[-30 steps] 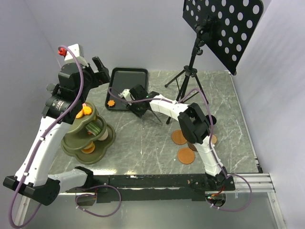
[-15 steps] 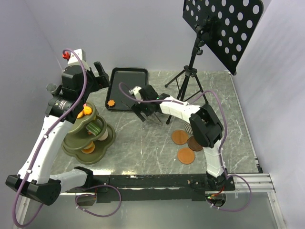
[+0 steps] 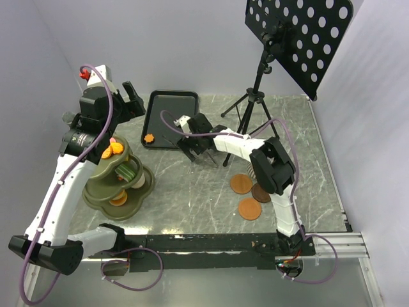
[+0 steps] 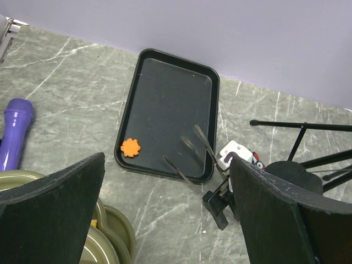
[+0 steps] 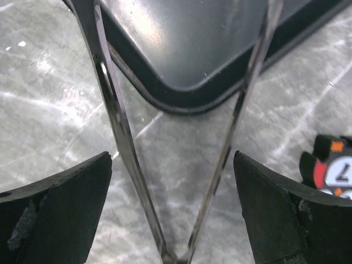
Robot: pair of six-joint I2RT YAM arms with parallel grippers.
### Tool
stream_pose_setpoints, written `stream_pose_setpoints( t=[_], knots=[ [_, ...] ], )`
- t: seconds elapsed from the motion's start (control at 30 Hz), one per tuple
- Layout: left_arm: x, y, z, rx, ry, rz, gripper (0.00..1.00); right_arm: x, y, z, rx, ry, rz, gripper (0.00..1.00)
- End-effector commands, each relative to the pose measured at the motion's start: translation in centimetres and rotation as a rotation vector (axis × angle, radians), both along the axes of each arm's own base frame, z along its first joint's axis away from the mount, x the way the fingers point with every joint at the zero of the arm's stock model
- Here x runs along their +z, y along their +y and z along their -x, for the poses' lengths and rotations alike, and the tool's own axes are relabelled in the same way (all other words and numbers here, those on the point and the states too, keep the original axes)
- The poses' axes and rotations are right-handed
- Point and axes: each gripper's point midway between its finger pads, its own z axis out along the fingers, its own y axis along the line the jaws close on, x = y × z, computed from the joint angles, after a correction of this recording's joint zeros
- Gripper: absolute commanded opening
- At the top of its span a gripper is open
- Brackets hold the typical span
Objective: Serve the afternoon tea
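An orange flower-shaped pastry (image 3: 149, 137) (image 4: 131, 147) lies in the near left corner of the black tray (image 3: 171, 105) (image 4: 173, 93). More orange donuts (image 3: 112, 149) sit on the green tiered stand (image 3: 121, 192). Three brown-orange saucers (image 3: 241, 184) lie on the table by the right arm. My right gripper (image 3: 192, 150) (image 5: 176, 214) is open at the tray's near right corner. The thin tongs (image 5: 118, 126) (image 4: 192, 157) lie spread between its fingers (image 5: 55, 209), clear of both pads. My left gripper (image 3: 133, 97) (image 4: 165, 220) hangs open above the stand, holding nothing.
A black tripod (image 3: 252, 105) with a perforated board (image 3: 300, 38) stands at the back right. A purple cylinder (image 4: 14, 132) lies left of the tray. The stand's green rim (image 4: 107, 231) shows under the left gripper. The tray corner (image 5: 181, 93) lies just ahead of the right gripper.
My right gripper has opened wide and the tongs have sprung apart; it shifted slightly right along the tray's near edge. The left arm has moved a little.
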Motion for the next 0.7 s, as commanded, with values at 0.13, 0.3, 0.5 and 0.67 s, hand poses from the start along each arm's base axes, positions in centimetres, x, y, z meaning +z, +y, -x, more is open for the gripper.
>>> stream_pose_setpoints(
  t=[0.13, 0.3, 0.5, 0.67],
  knots=[
    [1.6, 0.4, -0.2, 0.006, -0.041, 0.036, 1.0, -0.4, 0.8, -1.4, 0.007, -0.022, -0.005, 0.9],
    [1.9, 0.9, -0.1, 0.025, -0.054, 0.033, 1.0, 1.7, 0.3, -1.4, -0.014, -0.055, -0.022, 0.77],
    [1.9, 1.2, 0.0, 0.034, -0.062, 0.033, 1.0, 6.0, -0.4, -0.8, -0.006, -0.098, -0.037, 0.68],
    [1.8, 1.3, 0.1, 0.04, -0.063, 0.033, 1.0, 9.1, 0.0, -0.1, 0.06, -0.095, -0.051, 0.65]
  ],
)
